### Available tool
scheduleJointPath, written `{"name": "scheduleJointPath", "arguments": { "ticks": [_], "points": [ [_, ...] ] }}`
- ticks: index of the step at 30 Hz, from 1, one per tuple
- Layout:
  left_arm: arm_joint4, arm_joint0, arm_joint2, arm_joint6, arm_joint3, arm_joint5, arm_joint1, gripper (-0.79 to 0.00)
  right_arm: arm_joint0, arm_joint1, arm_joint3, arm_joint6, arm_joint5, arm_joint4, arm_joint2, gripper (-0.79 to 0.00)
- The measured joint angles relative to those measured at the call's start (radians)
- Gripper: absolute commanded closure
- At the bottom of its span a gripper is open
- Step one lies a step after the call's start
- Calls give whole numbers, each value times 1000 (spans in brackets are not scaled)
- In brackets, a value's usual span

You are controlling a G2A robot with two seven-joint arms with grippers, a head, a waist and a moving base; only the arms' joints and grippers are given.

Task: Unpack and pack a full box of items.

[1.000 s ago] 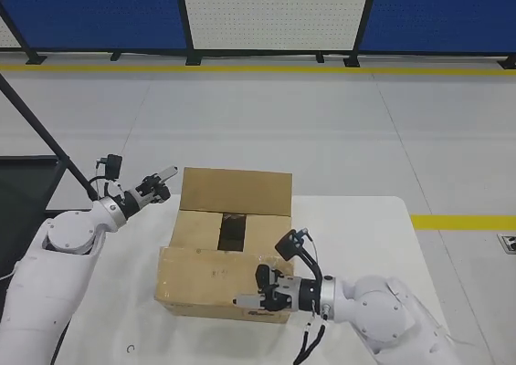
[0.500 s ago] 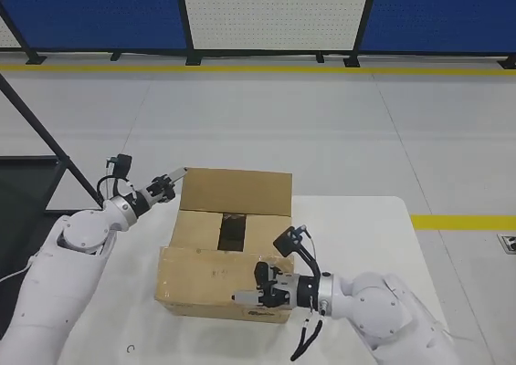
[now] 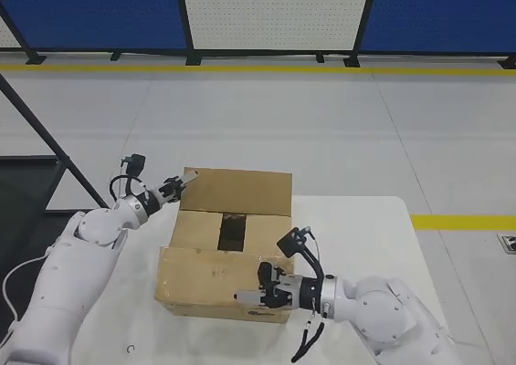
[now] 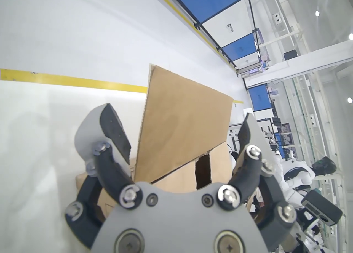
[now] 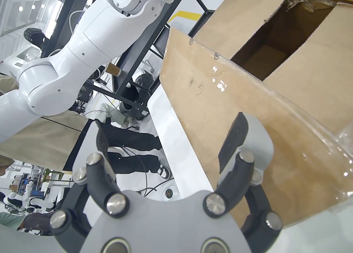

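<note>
A brown cardboard box (image 3: 224, 265) stands in the middle of the white table (image 3: 358, 228). Its far flap (image 3: 236, 191) stands up, and its near flap (image 3: 205, 274) lies folded in over the near half of the top. A dark gap (image 3: 233, 230) shows between the inner flaps. My left gripper (image 3: 183, 183) is at the far flap's left corner. In the left wrist view this gripper (image 4: 179, 116) is open, with the far flap (image 4: 182, 132) between its fingers. My right gripper (image 3: 250, 297) is open at the near flap's front edge. In the right wrist view the gripper (image 5: 169, 124) straddles the edge of the taped near flap (image 5: 262, 116).
A black metal frame (image 3: 29, 114) and a dark surface (image 3: 2, 201) stand left of the table. A small ring (image 3: 130, 348) lies on the table near its front left. Bare tabletop lies right of the box.
My left gripper has moved right, up to the far flap's left corner. The right gripper has stayed at the near flap.
</note>
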Motion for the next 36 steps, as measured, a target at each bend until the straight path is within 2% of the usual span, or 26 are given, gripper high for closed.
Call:
{"name": "scheduleJointPath", "arguments": {
  "ticks": [7, 10, 18, 25, 29, 36],
  "points": [
    [-68, -12, -25, -104, 54, -78, 0, -785, 17, -4, 20, -3, -6, 9, -11, -785],
    [-56, -15, -26, -84, 67, -78, 1, -785, 21, -5, 25, -6, -9, 12, -14, -785],
    [-115, -4, -49, -133, 36, -144, 0, -785, 4, -2, 14, -18, -5, 5, -4, -785],
    [-223, 32, -116, -235, -39, -193, 27, -785, -3, -1, 15, -40, 21, 10, 8, -785],
    [-273, 74, -160, -330, -114, -195, 52, -785, 1, -3, 32, -67, 57, 12, 11, -785],
    [-340, 157, -228, -538, -253, -114, 98, -785, 6, -8, 54, -108, 106, 45, 23, -785]
  ]
}}
